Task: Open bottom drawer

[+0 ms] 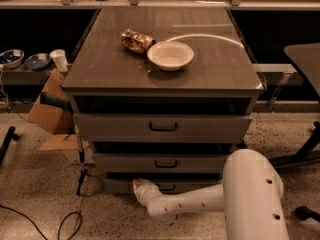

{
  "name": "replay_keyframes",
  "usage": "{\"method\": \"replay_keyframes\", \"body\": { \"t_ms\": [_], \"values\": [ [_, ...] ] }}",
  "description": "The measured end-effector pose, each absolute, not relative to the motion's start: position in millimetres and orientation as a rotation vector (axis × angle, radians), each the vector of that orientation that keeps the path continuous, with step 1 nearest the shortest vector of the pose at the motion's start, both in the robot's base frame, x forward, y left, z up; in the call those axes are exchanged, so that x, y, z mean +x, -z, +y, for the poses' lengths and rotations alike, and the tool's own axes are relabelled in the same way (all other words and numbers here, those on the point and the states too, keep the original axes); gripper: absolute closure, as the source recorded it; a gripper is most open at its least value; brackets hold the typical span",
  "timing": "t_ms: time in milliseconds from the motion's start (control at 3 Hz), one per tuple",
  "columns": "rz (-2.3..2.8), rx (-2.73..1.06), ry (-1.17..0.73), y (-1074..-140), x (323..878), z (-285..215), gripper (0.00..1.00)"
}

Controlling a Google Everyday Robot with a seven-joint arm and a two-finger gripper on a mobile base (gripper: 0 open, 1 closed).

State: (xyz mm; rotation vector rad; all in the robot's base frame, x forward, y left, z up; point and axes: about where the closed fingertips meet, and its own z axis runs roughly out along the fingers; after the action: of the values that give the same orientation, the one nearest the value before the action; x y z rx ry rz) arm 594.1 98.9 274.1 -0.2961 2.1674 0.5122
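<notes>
The bottom drawer is the lowest and slimmest of three grey fronts in the cabinet, just above the floor. Its small black bar handle shows at the centre. The drawer front sits about flush with the cabinet. My white arm reaches in low from the right, and the gripper at its end is against the drawer front, just left of the handle. The arm hides part of the drawer's lower edge.
A white bowl and a crumpled snack bag lie on the cabinet top. Cardboard boxes, a cup and bowls sit to the left. Cables trail on the speckled floor. A dark table stands at right.
</notes>
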Motion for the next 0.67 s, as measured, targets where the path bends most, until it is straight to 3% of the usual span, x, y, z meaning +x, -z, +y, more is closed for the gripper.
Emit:
{"method": "replay_keyframes", "body": {
  "t_ms": [667],
  "values": [
    [2.18, -0.213, -0.536, -266.7, 616.7, 109.3, 1.0]
  ]
}}
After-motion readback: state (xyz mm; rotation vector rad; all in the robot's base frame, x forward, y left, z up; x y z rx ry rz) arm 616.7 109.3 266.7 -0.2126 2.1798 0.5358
